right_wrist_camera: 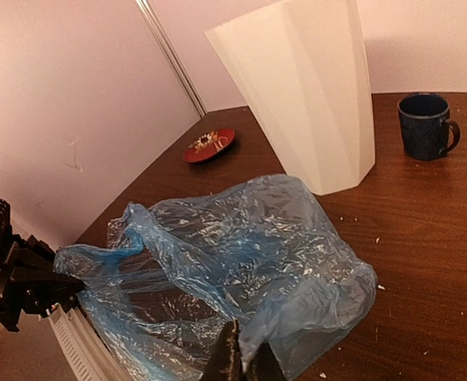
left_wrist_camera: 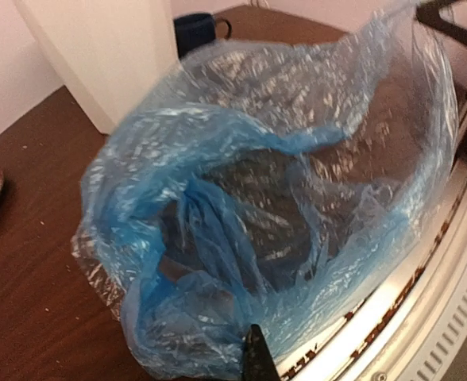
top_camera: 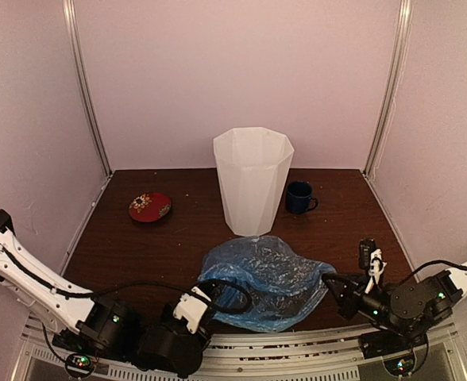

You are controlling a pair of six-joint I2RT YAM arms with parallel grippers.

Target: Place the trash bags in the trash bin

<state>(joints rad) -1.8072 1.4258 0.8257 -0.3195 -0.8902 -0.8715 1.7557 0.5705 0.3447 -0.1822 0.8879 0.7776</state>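
The fingers of the left gripper are squeezed shut on the near left edge of a thin, light-blue, crinkly, see-through plastic bag. The fingers of the right gripper are squeezed shut too, and they pinch the right edge of the same bag. The bag is pulled out wide between the two grippers, low over the near part of the dark brown wooden table. Its near side reaches the ribbed metal rail at the table's front edge. The bag is shiny and full of wrinkles, and the brown table shows through it. From the left wrist it looks puffy, with darker blue folds in the middle. Just behind the bag stands a tall white plastic bin with many flat sides, wide at the top and narrower at the bottom. The bin stands upright. The far edge of the bag comes close to its foot, but I cannot tell if they touch. The bag is all outside the bin. Just to the right of the bin sits a dark blue mug with its handle to the right. To the left of the bin, well apart from it, lies a small round red plate. Little pale crumbs dot the table.
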